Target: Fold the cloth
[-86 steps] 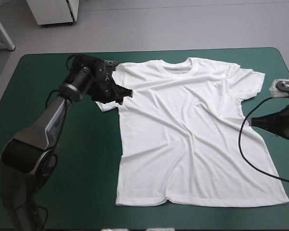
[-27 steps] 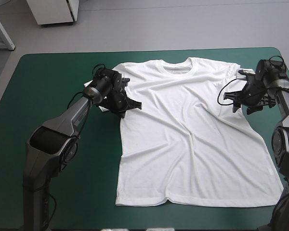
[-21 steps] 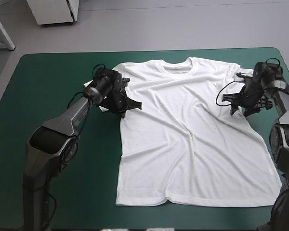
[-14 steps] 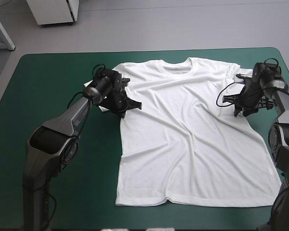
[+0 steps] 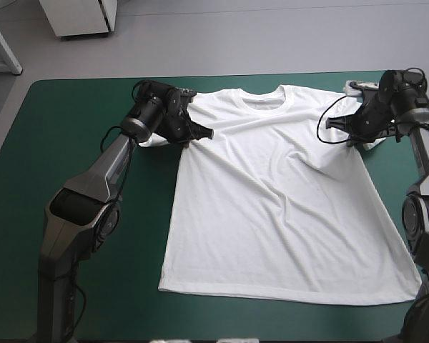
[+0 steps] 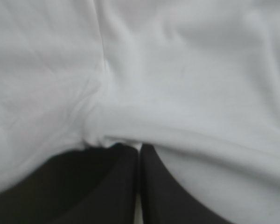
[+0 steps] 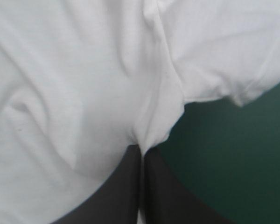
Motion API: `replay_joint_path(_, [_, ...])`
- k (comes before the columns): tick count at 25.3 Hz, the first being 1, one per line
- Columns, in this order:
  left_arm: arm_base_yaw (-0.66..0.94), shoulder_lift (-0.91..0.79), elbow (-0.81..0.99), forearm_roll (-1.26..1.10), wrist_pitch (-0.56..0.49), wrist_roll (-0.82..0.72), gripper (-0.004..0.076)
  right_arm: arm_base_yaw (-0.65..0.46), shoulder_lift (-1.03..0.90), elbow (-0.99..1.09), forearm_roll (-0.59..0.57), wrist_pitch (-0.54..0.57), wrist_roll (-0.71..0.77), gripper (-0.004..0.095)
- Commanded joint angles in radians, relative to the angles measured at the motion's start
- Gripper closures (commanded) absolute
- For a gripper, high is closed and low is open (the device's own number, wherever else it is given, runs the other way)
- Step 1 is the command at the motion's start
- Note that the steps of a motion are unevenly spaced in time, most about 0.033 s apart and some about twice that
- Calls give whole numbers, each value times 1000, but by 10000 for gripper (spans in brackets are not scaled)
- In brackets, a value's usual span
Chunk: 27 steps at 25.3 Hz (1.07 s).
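Note:
The white T-shirt point(image 5: 279, 200) lies spread on the teal-green table, collar toward the far edge. My left gripper point(image 5: 194, 130) is shut on the T-shirt at its left armpit, beside the left sleeve. In the left wrist view the black fingers point(image 6: 116, 182) meet in a point with white cloth point(image 6: 177, 84) bunched at the tip. My right gripper point(image 5: 347, 127) is shut on the T-shirt at the right armpit. In the right wrist view the fingers point(image 7: 126, 186) pinch a fold of cloth point(image 7: 151, 128), and the right sleeve point(image 7: 224, 60) hangs beyond over the cover.
The teal-green cover point(image 5: 71, 143) shows bare to the left of the T-shirt and along the near edge point(image 5: 129, 314). The table's right edge lies close to the right sleeve point(image 5: 375, 143).
The right gripper is now shut on the cloth at the right armpit. Both grippers moved toward the far edge, drawing the T-shirt's upper part and hem that way.

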Motion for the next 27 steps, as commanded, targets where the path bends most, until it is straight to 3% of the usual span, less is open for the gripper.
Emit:
replay_joint_path(1, [-6, -101, -126, 9, 56, 36, 733, -2, -133, -63, 20, 22, -7, 925])
replay_joint_path(7, [-6, -206, -232, 33, 56, 43, 733, -2, -261, -140, 33, 22, -7, 925])
replay_joint_path(27, [-7, -544, -232, 175, 55, 90, 733, -2, -546, -262, 74, -10, -34, 925])
